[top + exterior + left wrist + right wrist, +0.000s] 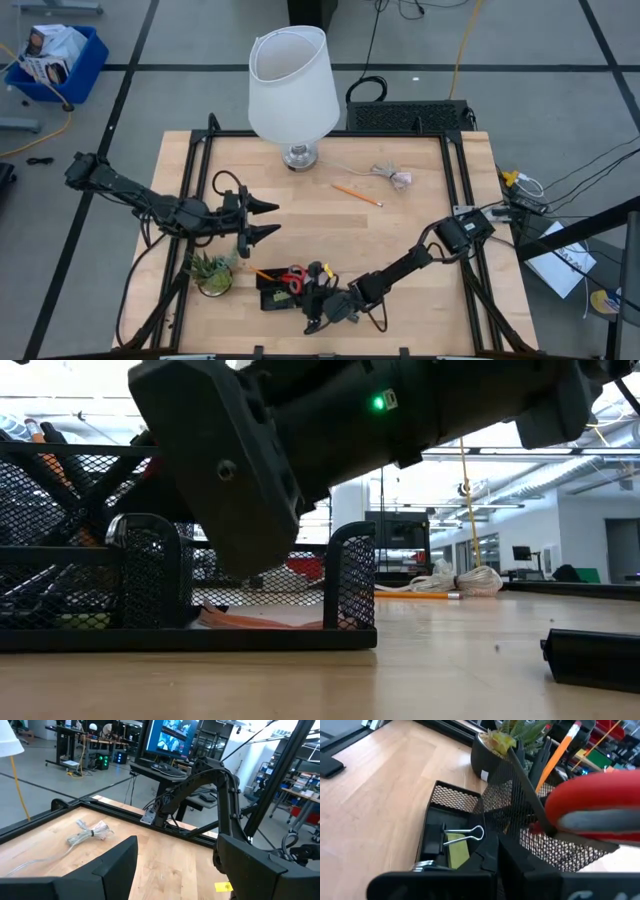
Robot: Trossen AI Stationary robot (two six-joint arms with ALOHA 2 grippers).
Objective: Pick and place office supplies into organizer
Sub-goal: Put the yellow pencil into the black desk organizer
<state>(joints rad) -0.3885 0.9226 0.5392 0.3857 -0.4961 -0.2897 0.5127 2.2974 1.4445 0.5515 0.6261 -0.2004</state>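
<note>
1. Looking down on the pale wood-grain bench (pixel 400 250), you see the right jaws (pixel 322 312) low at the near edge, right over the organizer (pixel 280 290); whether they are spread or pressed together you cannot tell, since the arm's body hides them.
2. The organizer is black wire mesh (pixel 451 796), boxy, with low curved-topped walls (pixel 350 585) and taller upright pockets.
3. Red-handled scissors (pixel 597 810), glossy plastic with a rounded loop, stand at the mesh wall, close before the right wrist camera.
4. An orange pencil (pixel 559 752) with a red tip leans tilted in a tall pocket.
5. A binder clip (pixel 457 834), black with shiny wire loops, lies in a low compartment on a yellow-green pad (pixel 456 849).
6. A second orange pencil (pixel 356 194), thin and straight, lies loose on the bench, well apart from the organizer.
7. Your left jaws (pixel 262 220) hang spread above the bench, two dark pointed wedges, near the spiky green plant (pixel 212 270).
8. A pale coiled cable bundle (pixel 90 832) lies beside the white cone-shaped lamp (pixel 293 85).
</note>
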